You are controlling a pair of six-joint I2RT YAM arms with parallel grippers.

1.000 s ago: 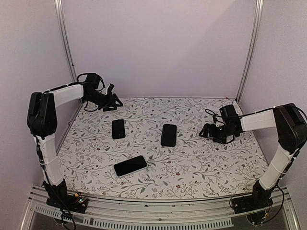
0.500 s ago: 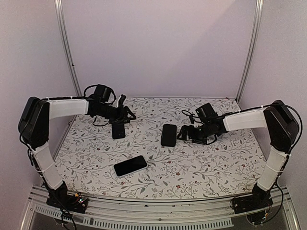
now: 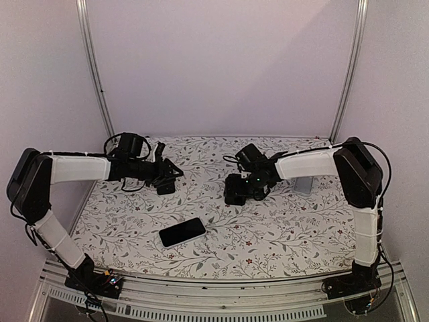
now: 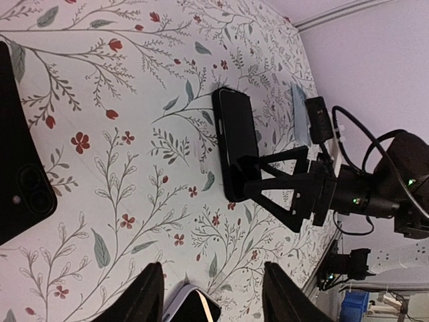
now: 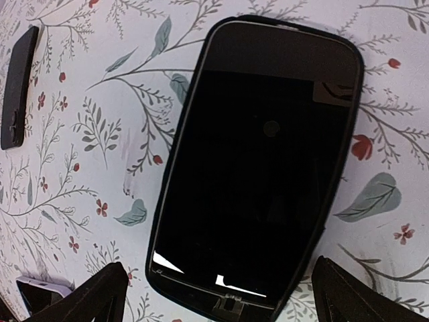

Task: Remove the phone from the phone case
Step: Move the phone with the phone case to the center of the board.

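I read right jaws wide open astride cased phone (image 5: 258, 161) on tabletop (image 3: 288, 228), left jaws half open, empty, by black handset (image 4: 20, 161) far left, white phone (image 3: 182, 232) near.

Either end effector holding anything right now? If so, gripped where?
Nothing is held. The right end effector stands wide open over the cased phone, its fingers either side of one end. The left end effector is part open and empty.
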